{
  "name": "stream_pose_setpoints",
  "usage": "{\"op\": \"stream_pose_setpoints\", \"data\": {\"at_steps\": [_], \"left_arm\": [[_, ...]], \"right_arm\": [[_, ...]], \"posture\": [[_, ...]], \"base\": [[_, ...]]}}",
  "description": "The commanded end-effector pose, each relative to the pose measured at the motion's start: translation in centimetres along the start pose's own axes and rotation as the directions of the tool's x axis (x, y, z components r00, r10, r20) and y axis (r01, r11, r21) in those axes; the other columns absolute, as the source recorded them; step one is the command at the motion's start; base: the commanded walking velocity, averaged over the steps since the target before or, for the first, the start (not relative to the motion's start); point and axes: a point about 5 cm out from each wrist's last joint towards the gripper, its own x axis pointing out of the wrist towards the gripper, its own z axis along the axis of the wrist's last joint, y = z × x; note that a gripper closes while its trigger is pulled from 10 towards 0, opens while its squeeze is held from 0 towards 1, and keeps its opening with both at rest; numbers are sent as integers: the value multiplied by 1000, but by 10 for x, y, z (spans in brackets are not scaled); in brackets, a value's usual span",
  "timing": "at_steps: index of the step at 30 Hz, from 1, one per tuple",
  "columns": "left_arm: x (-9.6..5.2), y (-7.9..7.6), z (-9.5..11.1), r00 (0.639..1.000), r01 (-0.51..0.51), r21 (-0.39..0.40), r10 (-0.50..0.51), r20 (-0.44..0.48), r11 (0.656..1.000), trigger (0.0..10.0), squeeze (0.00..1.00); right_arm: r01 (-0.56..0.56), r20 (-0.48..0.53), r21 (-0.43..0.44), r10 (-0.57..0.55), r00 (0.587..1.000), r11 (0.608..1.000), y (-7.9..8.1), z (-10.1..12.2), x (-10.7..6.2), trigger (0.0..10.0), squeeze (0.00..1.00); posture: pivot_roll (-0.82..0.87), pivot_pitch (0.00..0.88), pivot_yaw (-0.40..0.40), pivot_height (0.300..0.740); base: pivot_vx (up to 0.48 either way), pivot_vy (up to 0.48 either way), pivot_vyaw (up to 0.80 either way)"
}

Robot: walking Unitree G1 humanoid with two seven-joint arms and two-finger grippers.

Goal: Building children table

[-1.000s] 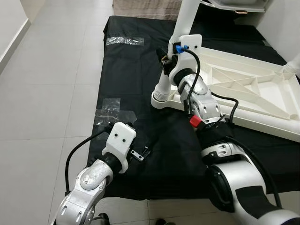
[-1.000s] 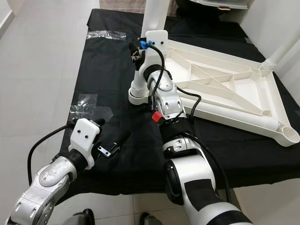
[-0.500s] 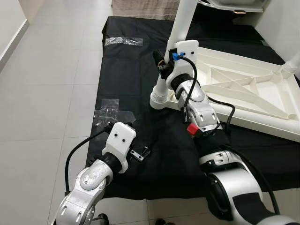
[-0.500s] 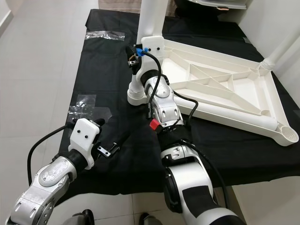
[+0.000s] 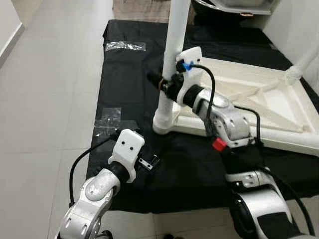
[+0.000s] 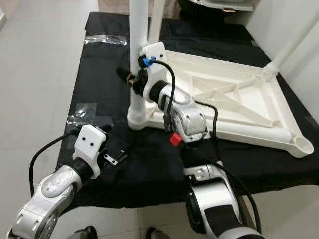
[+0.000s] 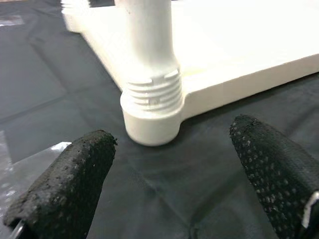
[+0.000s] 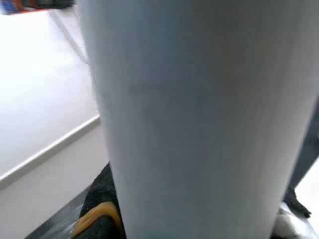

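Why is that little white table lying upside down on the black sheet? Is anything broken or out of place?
Nothing looks broken. The white table top lies underside up on the black sheet with legs pointing up. The right gripper is clamped on the near leg; crumpled clear plastic lies nearby.

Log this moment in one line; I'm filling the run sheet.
task: table assembly | right gripper: shut on table leg | left gripper: open above black mat | tabletop: upside down

Right arm: extended forward toward 12 o'clock, wrist bent toward 10 o'clock, right gripper (image 5: 160,82) clamped around upright white leg (image 5: 172,59). Left arm: low at 7 o'clock, left gripper (image 5: 149,163) fingers spread apart, holding nothing.
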Motion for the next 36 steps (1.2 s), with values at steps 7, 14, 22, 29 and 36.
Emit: {"op": "stream_pose_setpoints", "data": {"at_steps": [7,14,22,29,36], "left_arm": [[1,2,-2,1000,5,11,-5,-4,1000,10000,0],[2,-1,-1,1000,16,10,-16,3,1000,10000,0],[1,-11,-3,999,50,2,-50,-2,999,10000,0],[2,-15,-2,999,53,-11,-53,1,999,10000,0],[0,-8,5,1000,8,3,-8,30,1000,10000,0]], "right_arm": [[-230,-25,249,243,970,941,36,-38,-9,0,0],[-283,21,252,287,958,926,41,-30,-17,0,0],[-210,56,230,203,978,950,32,-24,-16,0,0],[-102,189,188,66,980,977,10,7,-9,0,0],[-83,283,147,38,958,986,-5,32,-9,0,0]], "posture": [[72,244,-121,740],[74,235,-124,740],[73,236,-124,740],[76,233,-121,740],[86,219,-119,740]], "base": [[0,0,0],[0,0,0],[0,0,0],[0,0,0],[0,0,0]]}}
